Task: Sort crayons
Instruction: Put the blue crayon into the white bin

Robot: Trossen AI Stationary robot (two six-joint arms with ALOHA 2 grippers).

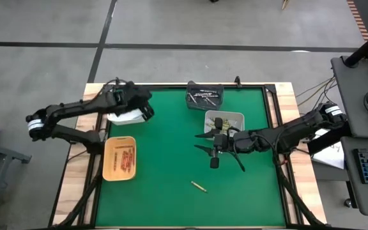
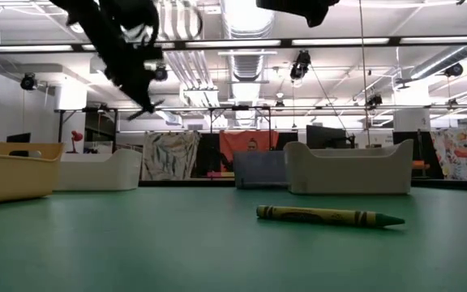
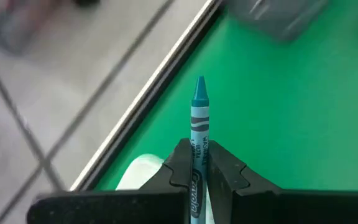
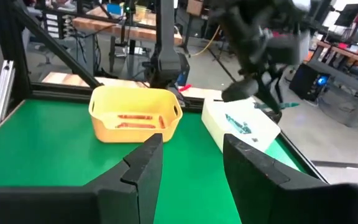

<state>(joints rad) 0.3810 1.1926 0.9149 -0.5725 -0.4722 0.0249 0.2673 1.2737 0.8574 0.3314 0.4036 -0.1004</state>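
The scene is being lit brightly and evenly by ceiling strip lights [image 2: 331,40]. Only faint shadows are being cast on the tabletop [image 1: 171,160]. Background floor is being blurred in the left wrist view.

yellow tray [image 1: 109,167] left | white bin [image 1: 128,117] | grey bin [image 1: 204,96] | green mat [image 1: 171,153]

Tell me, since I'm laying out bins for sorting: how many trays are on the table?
4: a yellow tray near the left edge, a white tray under the left gripper, a dark tray at the far edge, and a pale grey tray beside the right gripper.
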